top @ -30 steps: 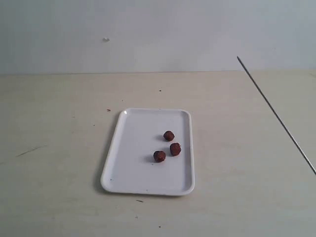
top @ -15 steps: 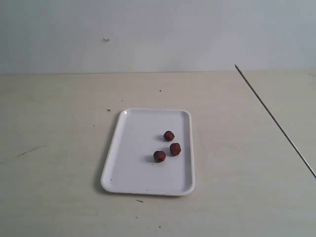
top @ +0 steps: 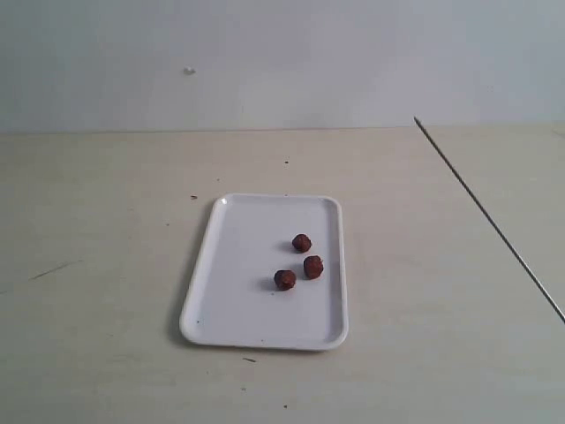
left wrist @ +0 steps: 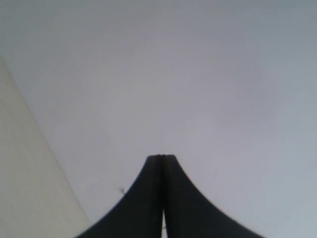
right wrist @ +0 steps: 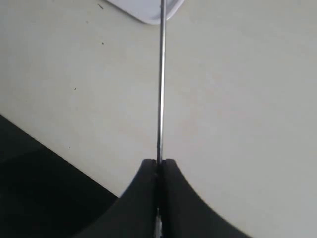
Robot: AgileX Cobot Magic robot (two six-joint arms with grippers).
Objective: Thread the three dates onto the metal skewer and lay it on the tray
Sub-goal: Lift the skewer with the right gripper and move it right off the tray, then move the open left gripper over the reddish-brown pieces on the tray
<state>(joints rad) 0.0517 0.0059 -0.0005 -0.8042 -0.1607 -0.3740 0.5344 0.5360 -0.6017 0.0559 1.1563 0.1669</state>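
Note:
Three dates (top: 302,243) (top: 313,266) (top: 285,279) lie close together on the white tray (top: 238,265) in the middle of the table. The metal skewer (top: 485,216) slants in the air at the right of the exterior view, its tip toward the back wall. My right gripper (right wrist: 158,161) is shut on the skewer (right wrist: 161,84), which runs straight out from the jaws toward a corner of the tray (right wrist: 148,10). My left gripper (left wrist: 161,157) is shut with nothing in it and faces the pale wall. Neither gripper shows in the exterior view.
The pale wooden table (top: 106,265) carries a few small dark specks. Its edge, with dark floor beyond it (right wrist: 34,188), lies close to my right gripper. A grey wall (top: 265,62) stands behind the table.
The skewer's far tip has drifted a little to the left and lower over the last second. The dates and tray have not moved.

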